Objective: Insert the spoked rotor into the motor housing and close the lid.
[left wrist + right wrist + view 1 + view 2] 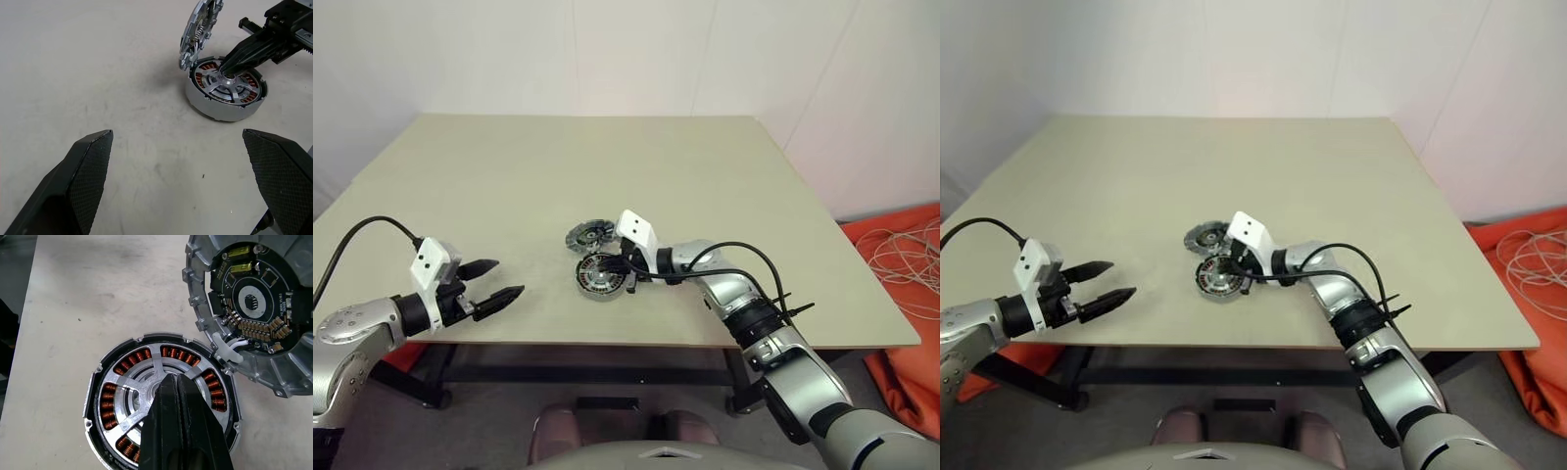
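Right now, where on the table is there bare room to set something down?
Bare: the table's far half and right side. Crowded: the near middle, where the right gripper presses the spoked rotor in the motor housing, lid alongside.

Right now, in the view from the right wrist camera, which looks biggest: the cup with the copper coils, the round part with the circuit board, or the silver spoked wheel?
1. The motor housing and the lid look about alike; the lid runs past the picture's edge, so no ranking.
2. The spoked rotor, sitting inside the housing, is smallest.
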`<state>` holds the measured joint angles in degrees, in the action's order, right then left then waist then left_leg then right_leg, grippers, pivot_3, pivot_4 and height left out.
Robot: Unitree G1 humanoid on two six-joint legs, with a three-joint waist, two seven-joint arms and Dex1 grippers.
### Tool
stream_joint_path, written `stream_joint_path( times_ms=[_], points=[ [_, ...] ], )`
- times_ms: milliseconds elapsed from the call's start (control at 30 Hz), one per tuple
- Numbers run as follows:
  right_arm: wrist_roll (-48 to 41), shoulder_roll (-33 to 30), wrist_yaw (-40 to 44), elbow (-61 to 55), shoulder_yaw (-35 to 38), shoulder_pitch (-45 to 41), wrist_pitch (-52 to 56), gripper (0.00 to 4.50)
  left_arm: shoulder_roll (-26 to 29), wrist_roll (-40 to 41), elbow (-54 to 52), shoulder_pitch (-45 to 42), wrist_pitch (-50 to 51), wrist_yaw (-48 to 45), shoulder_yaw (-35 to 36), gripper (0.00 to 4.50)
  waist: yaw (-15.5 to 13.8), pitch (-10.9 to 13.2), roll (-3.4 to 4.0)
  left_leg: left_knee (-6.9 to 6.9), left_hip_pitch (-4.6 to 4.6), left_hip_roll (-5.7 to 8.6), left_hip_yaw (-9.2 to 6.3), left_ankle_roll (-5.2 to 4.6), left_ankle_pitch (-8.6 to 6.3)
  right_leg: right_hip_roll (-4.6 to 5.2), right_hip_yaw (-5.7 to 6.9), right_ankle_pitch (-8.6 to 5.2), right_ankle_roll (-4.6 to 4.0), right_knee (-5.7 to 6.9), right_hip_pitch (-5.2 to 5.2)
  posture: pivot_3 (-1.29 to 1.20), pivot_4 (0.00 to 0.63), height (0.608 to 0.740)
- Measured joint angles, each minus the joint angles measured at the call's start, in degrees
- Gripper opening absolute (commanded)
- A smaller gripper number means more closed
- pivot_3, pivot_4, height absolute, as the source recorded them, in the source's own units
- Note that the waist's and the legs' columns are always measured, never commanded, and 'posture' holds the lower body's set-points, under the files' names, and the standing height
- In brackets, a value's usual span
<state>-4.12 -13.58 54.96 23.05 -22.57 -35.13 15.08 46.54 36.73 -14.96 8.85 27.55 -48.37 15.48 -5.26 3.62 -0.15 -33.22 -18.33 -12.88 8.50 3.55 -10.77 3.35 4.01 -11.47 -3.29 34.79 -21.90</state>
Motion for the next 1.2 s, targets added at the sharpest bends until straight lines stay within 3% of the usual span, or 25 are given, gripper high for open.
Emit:
stream_joint_path(
  times_ms=[167, 400, 567, 833, 1033, 1200],
  points=[
    [-0.6, -1.4, 1.9, -1.3, 0.7, -0.1, 2.8, 0.02, -1.3, -1.5, 0.0, -0.2, -0.3, -0.2, 0.0, 4.5, 0.0, 0.0, 0.01, 0.0, 0.21, 0.03, 0.01, 0.0, 0.0, -0.01, -0.06, 0.0, 0.01, -0.04, 0.19, 0.0, 0.0, 0.74],
    [-0.7, -8.1, 11.0, -8.2, 0.6, -0.9, 4.0, 0.02, -3.5, -3.2, 1.1, -1.0, -2.3, -1.6, -0.2, 4.5, 0.0, 0.0, 0.0, 0.0, 0.12, -0.01, 0.01, 0.0, 0.0, -0.05, -0.07, 0.0, 0.01, -0.02, 0.04, 0.0, 0.0, 0.74],
    [0.9, -11.6, 17.5, -9.3, -1.5, -4.2, -1.4, 1.62, -4.0, -4.2, 2.3, -2.0, -4.1, -2.9, -0.2, 4.5, 0.0, 0.0, -0.01, 0.05, 0.0, 0.0, 0.04, -0.01, 0.0, -0.05, -0.09, 0.0, -0.01, 0.01, -0.14, 0.0, 0.0, 0.74],
    [9.0, -12.1, 25.6, -1.5, -10.1, -13.0, -22.5, 4.44, -7.1, -4.2, 2.7, -2.4, -5.3, -4.2, -0.5, 4.5, 0.1, 0.0, -0.02, 0.0, -0.51, -0.01, 0.04, -0.01, 0.0, -0.05, -0.09, 0.04, -0.07, 0.07, -0.55, 0.0, 0.0, 0.74],
    [18.9, -10.3, 24.6, 11.3, -16.4, -20.4, -42.7, 4.48, -7.6, -4.4, 2.3, -1.6, -5.9, -4.9, -1.6, 4.5, 0.3, 0.0, -0.03, -0.09, -0.84, -0.01, 0.04, -0.01, 0.0, -0.05, -0.09, 0.2, -0.35, 0.16, -0.87, 0.0, 0.0, 0.74],
    [27.8, -8.5, 17.4, 20.8, -19.2, -26.1, -56.5, 4.48, -8.1, -4.5, 1.9, -1.6, -5.9, -4.9, -2.1, 4.5, 0.8, 0.0, -0.03, -0.09, -0.86, -0.01, 0.03, -0.01, 0.0, -0.05, -0.1, 0.19, -0.33, 0.22, -0.92, 0.0, 0.0, 0.74]
  ],
)
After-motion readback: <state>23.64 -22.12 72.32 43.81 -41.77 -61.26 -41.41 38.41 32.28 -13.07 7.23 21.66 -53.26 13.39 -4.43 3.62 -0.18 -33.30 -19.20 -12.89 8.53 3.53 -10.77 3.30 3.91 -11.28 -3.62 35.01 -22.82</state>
